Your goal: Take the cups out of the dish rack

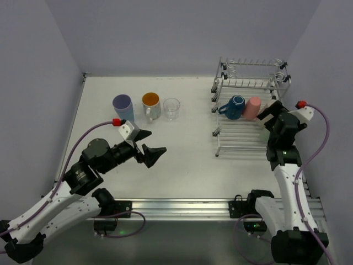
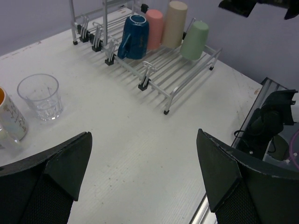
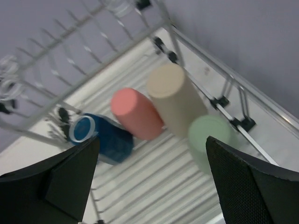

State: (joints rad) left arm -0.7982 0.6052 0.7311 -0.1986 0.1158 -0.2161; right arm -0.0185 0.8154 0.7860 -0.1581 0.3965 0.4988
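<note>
The dish rack [image 1: 237, 150] stands at the back right. On its lower tier lie a dark-blue mug [image 1: 236, 107], a pink cup [image 1: 252, 108], a beige cup [image 3: 175, 98] and a green cup [image 3: 210, 135]. My right gripper [image 1: 270, 115] hovers open just above them, the green cup nearest its right finger. A light-blue tumbler [image 1: 122, 106], an orange-inside mug [image 1: 150, 105] and a clear glass [image 1: 171, 108] stand in a row on the table at the back left. My left gripper [image 1: 150, 144] is open and empty over the table in front of them.
The rack's upper tier with its coiled wire holder [image 1: 238, 67] holds no cups. Walls close the table at the back and on both sides. A metal rail [image 1: 182, 207] runs along the near edge.
</note>
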